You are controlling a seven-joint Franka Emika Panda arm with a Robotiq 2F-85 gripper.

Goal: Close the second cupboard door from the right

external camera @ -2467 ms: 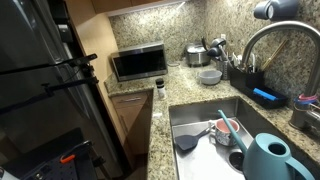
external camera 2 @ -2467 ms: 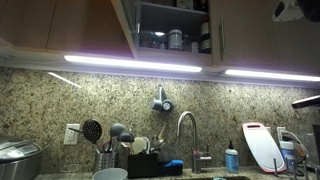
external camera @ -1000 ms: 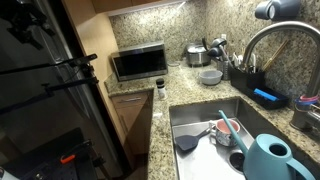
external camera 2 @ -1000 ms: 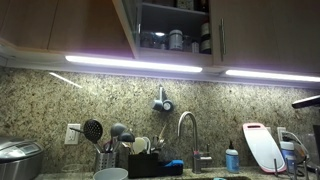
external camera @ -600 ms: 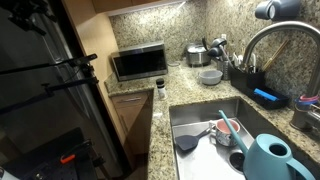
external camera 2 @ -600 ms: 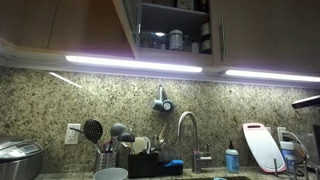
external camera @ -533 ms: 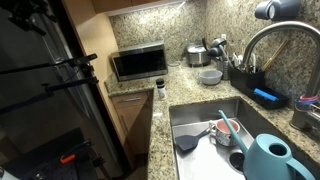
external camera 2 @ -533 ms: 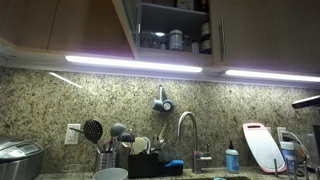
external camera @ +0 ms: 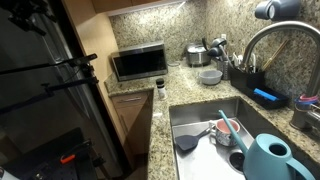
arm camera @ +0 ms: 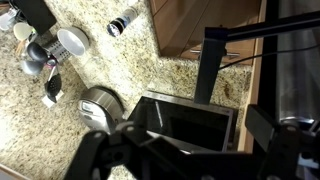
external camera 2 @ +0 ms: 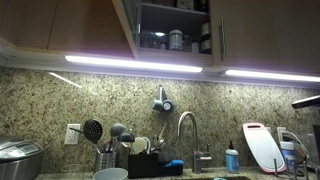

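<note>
In an exterior view the cupboard above the counter stands open, with jars on its shelf. Its wooden door swings out toward the camera and shows edge-on. The door to its right, with a metal handle, is shut. My gripper shows in the wrist view. Its dark fingers are spread wide at the bottom edge with nothing between them. It looks down on the microwave from high above the counter. Part of my dark arm shows at the top left of an exterior view.
On the granite counter stand a microwave, a rice cooker, a white bowl and a dish rack. The sink holds dishes, with a teal watering can in front. A faucet and cutting board stand below the cupboards.
My arm's dark parts at the top left of the exterior view have come into view over the last seconds. The cupboard door has not moved.
</note>
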